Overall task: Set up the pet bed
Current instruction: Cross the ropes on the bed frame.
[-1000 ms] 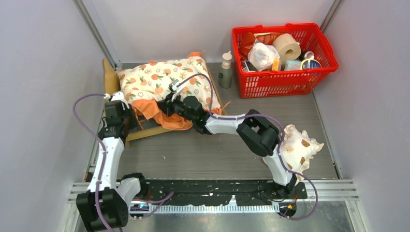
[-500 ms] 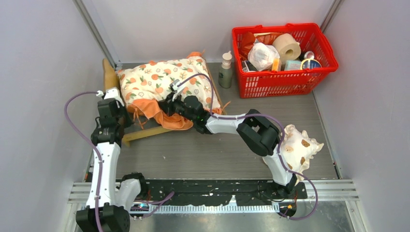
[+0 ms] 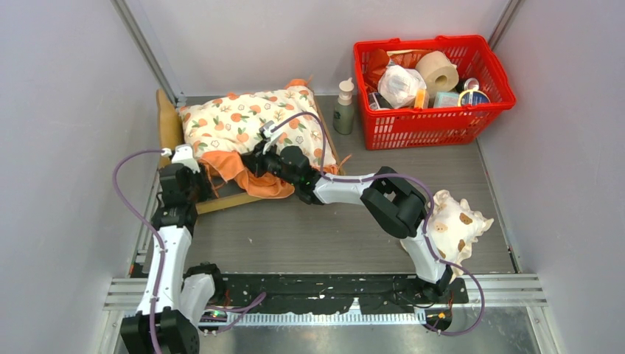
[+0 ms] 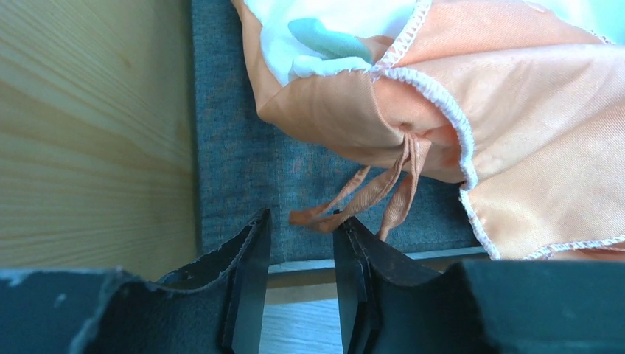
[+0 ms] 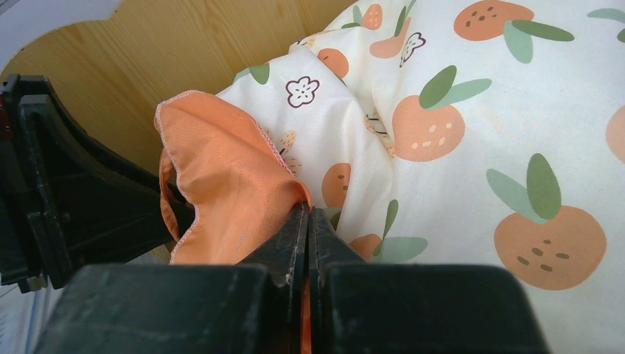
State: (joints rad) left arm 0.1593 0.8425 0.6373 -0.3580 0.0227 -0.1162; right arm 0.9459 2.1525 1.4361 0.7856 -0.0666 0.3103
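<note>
The pet bed [image 3: 221, 203] sits in the table's [image 3: 332, 228] far left corner under the orange-print cushion [image 3: 250, 122]. The right gripper [image 5: 308, 214] pinches the cushion's orange ruffle [image 5: 221, 192]. The left gripper [image 4: 301, 228] hangs half open at the bed's near rail, holding nothing.

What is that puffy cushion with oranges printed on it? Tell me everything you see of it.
The cushion is plump cream fabric printed with oranges, green leaves and small flowers, edged by a shiny orange ruffle with white stitching and thin orange ribbon ties. It lies on the pet bed, against the wooden headboard, its near ruffle rumpled. The right tool is shut on that ruffle; the left tool stands open beside the ties.
</note>
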